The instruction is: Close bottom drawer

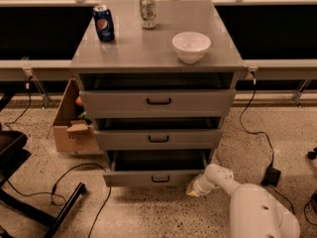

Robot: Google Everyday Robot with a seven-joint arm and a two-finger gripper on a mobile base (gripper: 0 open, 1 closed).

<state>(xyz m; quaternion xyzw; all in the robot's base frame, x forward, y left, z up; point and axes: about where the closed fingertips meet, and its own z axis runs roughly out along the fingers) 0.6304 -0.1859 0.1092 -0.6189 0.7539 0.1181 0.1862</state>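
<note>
— Fingers (192,192) are seen drawn together into one tan tip, nothing held. The gripper (194,189) is set low, just beside the right front corner of the bottom drawer (143,178); contact cannot be judged.
— And the arm (223,177)?
— Stretched leftward from the white base (260,213), close over the speckled floor (148,214).
— Room?
— Drawer found part-way out, tray shadowed. Bare floor is left before it; a black cable (105,202) is laid by its left corner.
— Up top?
— A white bowl (191,46), a Pepsi can (104,23) and a silver can (147,11) are stood there.
</note>
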